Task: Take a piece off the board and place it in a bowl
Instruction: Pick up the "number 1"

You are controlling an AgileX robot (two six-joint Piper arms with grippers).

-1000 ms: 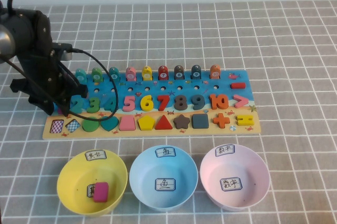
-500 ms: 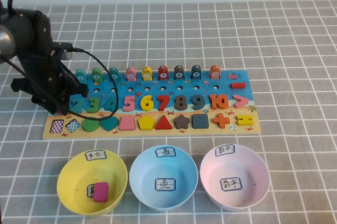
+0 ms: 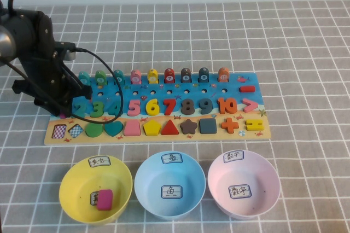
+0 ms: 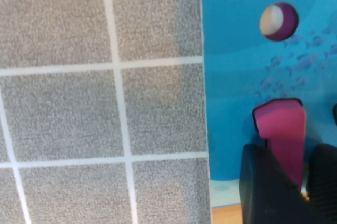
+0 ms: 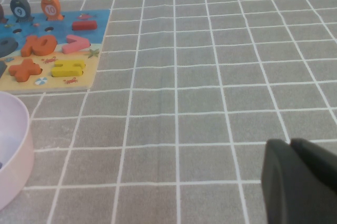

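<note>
The piece [image 4: 281, 134], a narrow magenta bar, stands at the left end of the blue board [image 4: 237, 50] in the left wrist view. My left gripper [image 4: 295, 182] is shut on it, a black finger [image 4: 263, 182] pressed against each side. From the high view the left gripper [image 3: 61, 110] hangs over the left end of the board [image 3: 235, 82], and the arm hides most of the piece. The pale pink bowl [image 3: 219, 189] sits in front of the board at the right. My right gripper [image 5: 292, 145] is shut over bare cloth, out of the high view.
A yellow bowl [image 3: 71, 189] holding a squarish magenta block [image 3: 104, 199] and a light blue bowl [image 3: 147, 184] stand left of the pink one. A black cable [image 3: 104, 74] loops from the left arm over the board. The pink bowl's rim [image 5: 10, 150] shows at the left edge of the right wrist view.
The left gripper's fingers have come together onto the piece, and the arm has shifted slightly back and left. Nothing else has moved.
</note>
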